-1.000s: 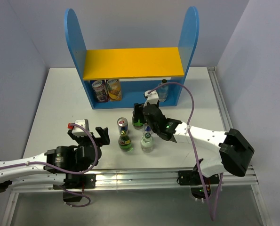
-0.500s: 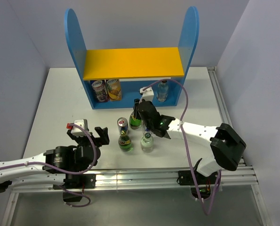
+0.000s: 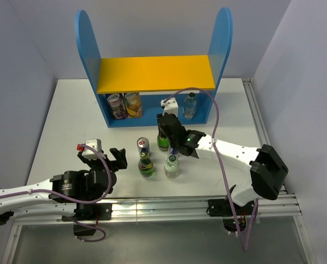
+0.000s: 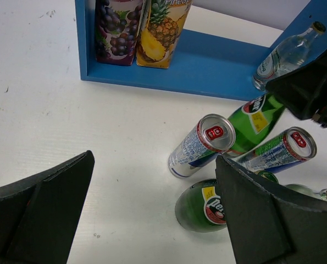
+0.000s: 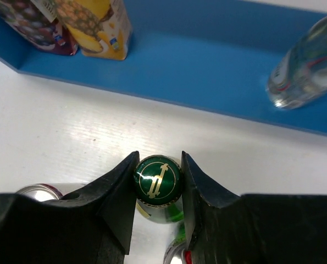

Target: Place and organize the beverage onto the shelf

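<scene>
The shelf (image 3: pixel 152 72) stands at the back, with blue side panels and a yellow upper board. On its blue base (image 5: pixel 207 71) are a grape carton (image 3: pixel 116 105), a pineapple carton (image 3: pixel 133 104) and a clear bottle (image 3: pixel 190 105). In front of it, my right gripper (image 3: pixel 163 132) is shut on the cap (image 5: pixel 158 179) of an upright green bottle (image 3: pixel 162 143). Close by stand a can (image 3: pixel 143 144), a green Perrier bottle (image 3: pixel 147 166) and a clear bottle with a green label (image 3: pixel 172 164). My left gripper (image 3: pixel 101 157) hangs open to the left of the group, holding nothing.
A second can (image 4: pixel 278 151) shows in the left wrist view beside the held bottle. The right arm's purple cable (image 3: pixel 218 118) loops over the table in front of the shelf's right panel. A metal rail (image 3: pixel 152 204) runs along the near edge.
My right gripper's jaws have closed on the green bottle's cap after shifting slightly toward the shelf. The left arm has not moved.
</scene>
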{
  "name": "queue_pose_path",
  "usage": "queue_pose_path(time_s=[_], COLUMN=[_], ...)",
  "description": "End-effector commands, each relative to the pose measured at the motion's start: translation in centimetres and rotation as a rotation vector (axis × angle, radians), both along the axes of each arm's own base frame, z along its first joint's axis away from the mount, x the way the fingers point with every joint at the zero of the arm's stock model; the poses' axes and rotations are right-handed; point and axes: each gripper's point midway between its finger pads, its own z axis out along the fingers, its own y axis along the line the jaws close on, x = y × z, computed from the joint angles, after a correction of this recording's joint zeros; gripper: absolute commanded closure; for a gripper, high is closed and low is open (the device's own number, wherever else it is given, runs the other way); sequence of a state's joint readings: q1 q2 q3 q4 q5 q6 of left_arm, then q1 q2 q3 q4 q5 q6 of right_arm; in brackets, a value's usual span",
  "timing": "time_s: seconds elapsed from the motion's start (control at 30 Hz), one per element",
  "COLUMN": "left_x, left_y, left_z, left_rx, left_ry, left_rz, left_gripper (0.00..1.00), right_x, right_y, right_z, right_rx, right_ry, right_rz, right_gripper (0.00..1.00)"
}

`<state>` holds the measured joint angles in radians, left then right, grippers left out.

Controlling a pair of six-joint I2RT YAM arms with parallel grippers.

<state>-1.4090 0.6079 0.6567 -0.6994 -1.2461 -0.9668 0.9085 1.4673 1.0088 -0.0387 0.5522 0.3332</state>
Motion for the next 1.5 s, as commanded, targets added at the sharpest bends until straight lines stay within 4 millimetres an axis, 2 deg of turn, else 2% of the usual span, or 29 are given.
queue_pose_path(time_s=[0.0, 0.03, 0.07, 0.13, 0.17, 0.23, 0.27, 0.33, 0.37, 0.43, 0.63, 0.77, 0.9, 1.17, 1.47], left_x=[0.0, 0.0, 0.0, 0.0, 0.0, 0.0, 0.0, 0.1, 0.1, 0.0, 0.1, 0.1, 0.1, 0.0, 0.0], left_y=[0.0, 0.0, 0.0, -0.1, -0.1, 0.1, 0.2, 0.4, 0.4, 0.5, 0.1, 0.0, -0.1, -0.1, -0.2], left_z=[1.1, 1.1, 1.1, 1.1, 1.1, 1.1, 1.1, 1.1, 1.1, 1.0, 0.8, 0.6, 0.6, 0.8, 0.7], left_rx=[-0.05, -0.051, -0.051, -0.054, -0.054, -0.067, -0.072, -0.083, -0.082, -0.085, -0.062, -0.047, -0.047, -0.062, -0.057], left_ry=[-0.01, -0.009, -0.01, -0.009, -0.009, -0.008, -0.009, -0.009, -0.008, -0.003, 0.004, 0.009, 0.01, 0.006, 0.009], left_rz=[0.011, 0.012, 0.012, 0.01, 0.011, 0.019, 0.022, 0.034, 0.038, 0.045, 0.049, 0.049, 0.042, 0.03, 0.025], left_gripper=[0.01, 0.01, 0.01, 0.01, 0.01, 0.01, 0.01, 0.01, 0.01, 0.01, 0.01, 0.01, 0.01, 0.01, 0.01], right_x=[1.2, 1.2, 1.2, 1.2, 1.3, 1.5, 1.8, 2.2, 2.7, 3.2, 5.4, 6.6, 8.3, 12.4, 15.3], right_y=[-1.3, -1.6, -1.9, -3.0, -3.3, -4.2, -5.1, -6.0, -6.8, -7.3, -10.1, -11.6, -13.0, -14.5, -15.8], right_z=[13.5, 14.6, 17.0, 19.1, 21.1, 22.7, 24.7, 26.2, 27.9, 30.2, 34.1, 35.1, 35.1, 34.2, 33.1], right_rx=[0.14, 0.136, 0.161, 0.146, 0.166, 0.161, 0.178, 0.171, 0.187, 0.193, 0.171, 0.165, 0.176, 0.136, 0.114], right_ry=[-0.235, -0.25, -0.285, -0.319, -0.345, -0.364, -0.392, -0.409, -0.432, -0.457, -0.511, -0.532, -0.539, -0.527, -0.515], right_rz=[-0.068, -0.073, -0.079, -0.104, -0.114, -0.132, -0.153, -0.178, -0.202, -0.212, -0.291, -0.332, -0.366, -0.43, -0.472], right_gripper=[1.0, 1.0, 1.0, 1.0, 1.0, 1.0, 1.0, 1.0, 1.0, 1.0, 1.0, 1.0, 1.0, 1.0, 1.0])
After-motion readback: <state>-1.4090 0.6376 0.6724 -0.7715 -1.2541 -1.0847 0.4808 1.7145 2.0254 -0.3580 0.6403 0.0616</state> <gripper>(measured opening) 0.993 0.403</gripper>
